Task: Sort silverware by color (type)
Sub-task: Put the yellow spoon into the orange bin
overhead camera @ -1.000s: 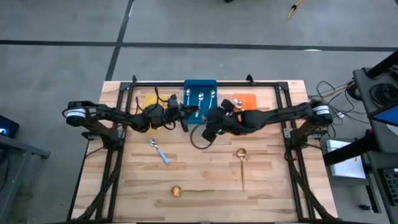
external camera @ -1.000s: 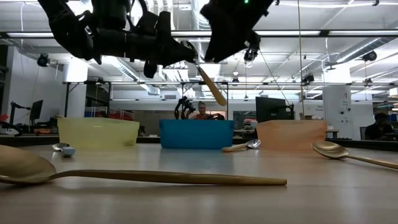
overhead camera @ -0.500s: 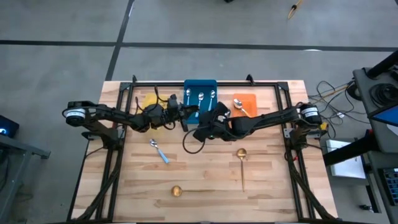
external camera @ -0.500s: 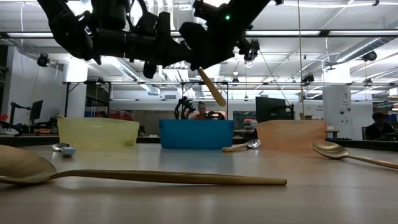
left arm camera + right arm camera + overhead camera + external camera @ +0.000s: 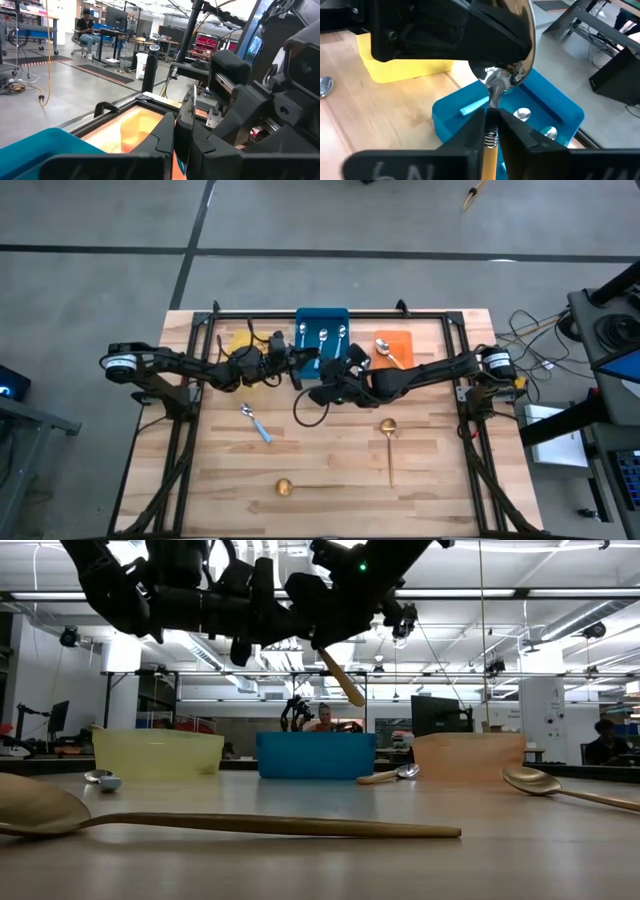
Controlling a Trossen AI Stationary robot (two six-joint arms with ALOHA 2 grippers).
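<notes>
Orange-handled spoon (image 5: 342, 680): suspended in the air just in front of the blue bin (image 5: 322, 325), well clear of the table (image 5: 330, 460), bowl up and handle slanting down.

Now gripped at both ends. Clamped at the bowl end by the closed fingers of the left gripper (image 5: 184, 127). Clamped on the handle by the right gripper (image 5: 490, 125), newly arrived from the orange bin (image 5: 402, 340) side of the blue bin. Right fingers (image 5: 470, 130) wide apart a second ago, now shut onto the handle.

Meaning for the task, as a judgement: hand-over at its midpoint. Double grip established, release by the left fingers (image 5: 165, 132) not yet made. Next expected: open the left fingers, then carry the spoon to the orange bin, just right of the blue bin, where one orange-handled spoon already lies. Risk: twisting or dropping if either arm moves before the left grip lets go.

Left to sort, on the table: blue-handled spoon (image 5: 255, 423), two gold spoons (image 5: 388, 442) (image 5: 284, 487), another orange-handled spoon between the blue and orange bins.
</notes>
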